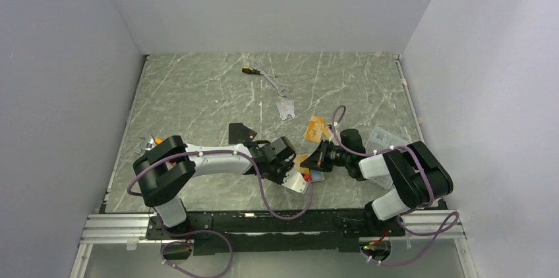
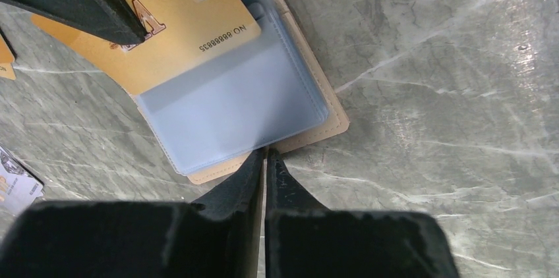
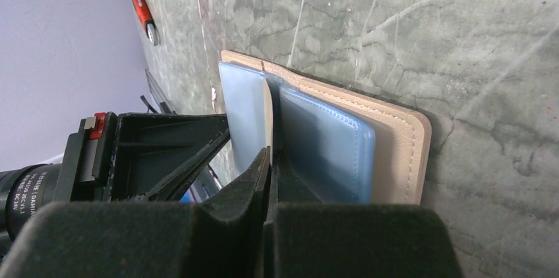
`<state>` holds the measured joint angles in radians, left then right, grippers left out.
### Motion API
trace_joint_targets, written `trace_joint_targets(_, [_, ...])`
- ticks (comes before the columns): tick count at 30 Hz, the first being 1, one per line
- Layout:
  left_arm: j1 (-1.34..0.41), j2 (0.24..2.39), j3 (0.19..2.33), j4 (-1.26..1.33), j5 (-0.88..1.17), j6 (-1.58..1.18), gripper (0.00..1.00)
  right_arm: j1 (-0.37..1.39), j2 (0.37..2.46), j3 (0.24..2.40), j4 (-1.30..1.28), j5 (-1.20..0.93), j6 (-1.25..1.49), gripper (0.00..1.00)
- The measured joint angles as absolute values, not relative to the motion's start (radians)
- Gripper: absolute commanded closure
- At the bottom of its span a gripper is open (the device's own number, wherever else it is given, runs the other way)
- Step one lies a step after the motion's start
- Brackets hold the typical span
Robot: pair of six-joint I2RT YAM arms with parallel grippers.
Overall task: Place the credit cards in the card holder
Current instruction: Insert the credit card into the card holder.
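The tan card holder (image 2: pixel 333 123) lies open on the table, blue-clear sleeves up; it also shows in the right wrist view (image 3: pixel 399 153) and the top view (image 1: pixel 316 176). My left gripper (image 2: pixel 265 154) is shut on its near tan edge. My right gripper (image 3: pixel 270 154) is shut on the orange card (image 2: pixel 178 34), which is held over a sleeve, not yet inside; it is seen edge-on in the right wrist view (image 3: pixel 267 110). Both grippers, left (image 1: pixel 292 167) and right (image 1: pixel 315 159), meet over the holder. A silver card (image 1: pixel 285 108), a black card (image 1: pixel 240 133) and another silver card (image 1: pixel 295 183) lie loose.
An orange flat piece (image 1: pixel 315 128) lies just behind the grippers. A clear plastic box (image 1: pixel 385 138) sits at the right. A screwdriver (image 1: pixel 250 69) and a wrench (image 1: pixel 273 82) lie at the back. White walls close in three sides.
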<state>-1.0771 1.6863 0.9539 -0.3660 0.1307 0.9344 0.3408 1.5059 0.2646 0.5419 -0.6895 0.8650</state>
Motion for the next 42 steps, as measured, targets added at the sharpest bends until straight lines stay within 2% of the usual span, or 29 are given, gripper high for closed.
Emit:
trace_joint_targets(24, [-1.079,1.686,0.954,-0.367,0.126,0.938,0.94,0.357,1.558,0.331,0.460,-0.741,0.830,1.00])
trace_joint_targets(28, [-1.080,1.686,0.954,-0.367,0.124,0.940,0.95,0.360,1.558,0.347,0.437,-0.739,0.821,0.87])
trace_joint_targets(30, [-1.080,1.686,0.954,-0.368,0.123,0.941,0.96,0.363,1.562,0.354,0.423,-0.733,0.813,0.76])
trace_joint_targets(36, [-1.082,1.686,0.954,-0.368,0.119,0.941,0.97,0.375,1.506,0.384,0.305,-0.685,0.771,0.57])
trace_joint_targets(42, [-1.082,1.686,0.954,-0.368,0.119,0.941,0.98,0.389,1.406,0.440,0.097,-0.574,0.701,0.55])
